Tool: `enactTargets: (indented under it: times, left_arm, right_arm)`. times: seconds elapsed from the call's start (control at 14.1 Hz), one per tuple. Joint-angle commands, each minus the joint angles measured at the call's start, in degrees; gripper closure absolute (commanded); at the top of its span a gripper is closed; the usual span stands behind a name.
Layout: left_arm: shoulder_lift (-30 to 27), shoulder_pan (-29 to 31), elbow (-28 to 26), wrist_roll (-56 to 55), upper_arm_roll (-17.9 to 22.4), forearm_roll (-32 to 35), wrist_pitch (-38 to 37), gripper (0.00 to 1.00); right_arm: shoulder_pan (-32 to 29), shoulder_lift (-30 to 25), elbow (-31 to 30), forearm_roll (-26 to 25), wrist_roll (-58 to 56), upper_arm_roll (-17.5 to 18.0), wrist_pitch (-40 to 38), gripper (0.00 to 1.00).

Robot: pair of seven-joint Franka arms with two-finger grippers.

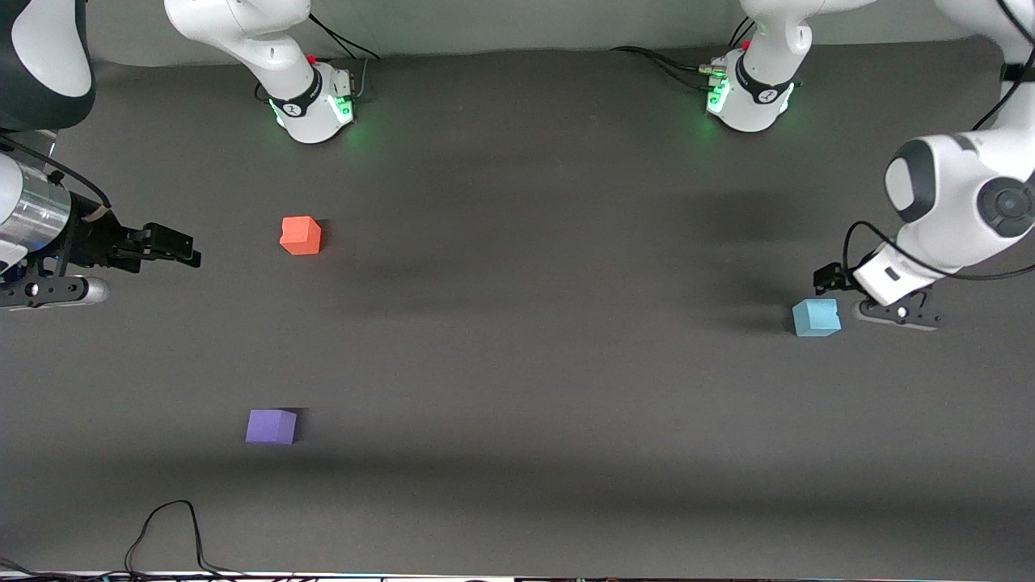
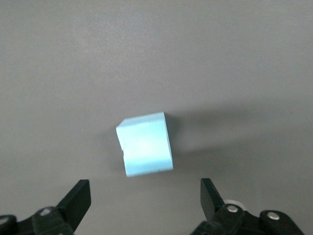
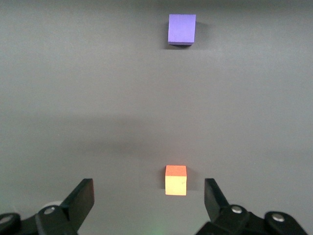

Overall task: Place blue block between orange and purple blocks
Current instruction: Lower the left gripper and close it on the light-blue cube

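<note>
The light blue block point(image 1: 816, 317) lies on the dark table near the left arm's end. My left gripper point(image 1: 833, 283) hovers above it. In the left wrist view the gripper point(image 2: 144, 188) is open and empty, with the blue block point(image 2: 145, 144) lying ahead of the fingertips, not between them. The orange block point(image 1: 301, 235) and the purple block point(image 1: 271, 426) lie apart near the right arm's end, the purple one nearer the front camera. My right gripper point(image 1: 182, 249) is open and empty high above the table. The right wrist view point(image 3: 148, 188) shows the orange block point(image 3: 176, 180) and the purple block point(image 3: 182, 29).
The two arm bases point(image 1: 311, 101) point(image 1: 748, 93) stand along the table's back edge. A loose black cable point(image 1: 162, 525) loops near the front edge, nearer the front camera than the purple block. Bare dark mat point(image 1: 525, 323) spans the middle.
</note>
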Motion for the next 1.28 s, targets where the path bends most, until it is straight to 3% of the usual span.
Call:
enactTargets:
  times: [0.0,0.14,0.42,0.5,0.57,0.64,0.78,0.92,1.06,1.2]
  left_arm:
    - [5.1,-0.1,0.2,1.3,0.5,1.5,6.5,0.0]
    - [8.3,0.0,0.2,1.5,0.6,1.5,10.2,0.0]
    - [9.9,0.0,0.2,1.5,0.6,1.4,10.1,0.01]
    - [10.0,0.0,0.2,1.1,0.6,1.5,9.8,0.22]
    - [10.0,0.0,0.3,0.8,0.6,1.4,9.5,0.49]
    - [10.0,-0.1,0.5,0.6,0.6,1.4,9.2,0.55]
    - [9.9,-0.1,1.3,0.9,0.6,1.4,8.9,0.55]
    - [8.8,-0.1,5.3,1.0,0.7,1.4,1.4,0.55]
    - [7.2,-1.2,13.7,-1.2,0.4,1.3,-12.6,0.55]
    - [6.4,-5.8,21.1,-8.0,0.2,0.8,-23.3,0.55]
  right_arm:
    - [0.2,-0.4,-1.0,2.5,1.0,-0.2,1.5,0.0]
    - [0.2,-0.4,-1.5,3.2,1.0,-0.3,1.6,0.0]
    - [0.2,-0.4,-1.7,3.2,1.0,-0.3,1.5,0.0]
    - [0.2,-0.5,-2.0,3.2,1.0,-0.3,1.6,0.0]
    - [0.2,-0.5,-2.1,3.2,1.0,-0.3,1.6,0.0]
    - [0.2,-0.5,-2.1,3.2,1.0,-0.3,1.6,0.0]
    - [0.3,-0.5,-2.4,3.2,1.0,-0.3,1.9,0.0]
    - [0.3,-0.7,-2.7,3.2,1.0,-0.3,2.3,0.0]
    - [0.3,-0.7,-2.7,3.2,1.0,-0.3,2.3,0.0]
    - [0.3,-0.7,-2.7,3.2,1.0,-0.3,2.4,0.0]
